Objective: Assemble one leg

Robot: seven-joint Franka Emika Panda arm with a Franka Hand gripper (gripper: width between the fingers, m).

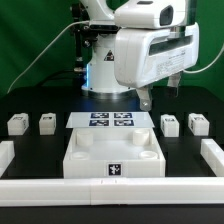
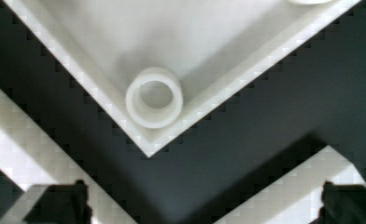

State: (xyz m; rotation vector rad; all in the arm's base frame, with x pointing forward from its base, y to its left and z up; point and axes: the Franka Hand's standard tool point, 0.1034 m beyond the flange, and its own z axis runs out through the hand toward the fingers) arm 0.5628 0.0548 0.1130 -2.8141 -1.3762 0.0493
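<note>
Four small white legs with tags stand in a row on the black table: two at the exterior view's left [image 1: 17, 124] [image 1: 46, 122] and two at its right [image 1: 169, 124] [image 1: 197, 124]. The large white tabletop piece [image 1: 80, 160] lies in the front middle. My gripper [image 1: 147, 99] hangs above the table near the tabletop's right side, open and empty, touching nothing. In the wrist view the gripper [image 2: 203, 205] shows two dark fingertips [image 2: 59, 200] far apart. Below them is a corner of the tabletop [image 2: 251, 60] with its round socket [image 2: 155, 97]. No leg shows in the wrist view.
The marker board [image 1: 110, 121] lies flat behind the tabletop. Long white border rails run along the front [image 1: 60, 192], the left [image 1: 6, 154] and the right [image 1: 212, 152]. The robot base stands at the back middle. White bands cross the wrist view's edges [image 2: 340, 150].
</note>
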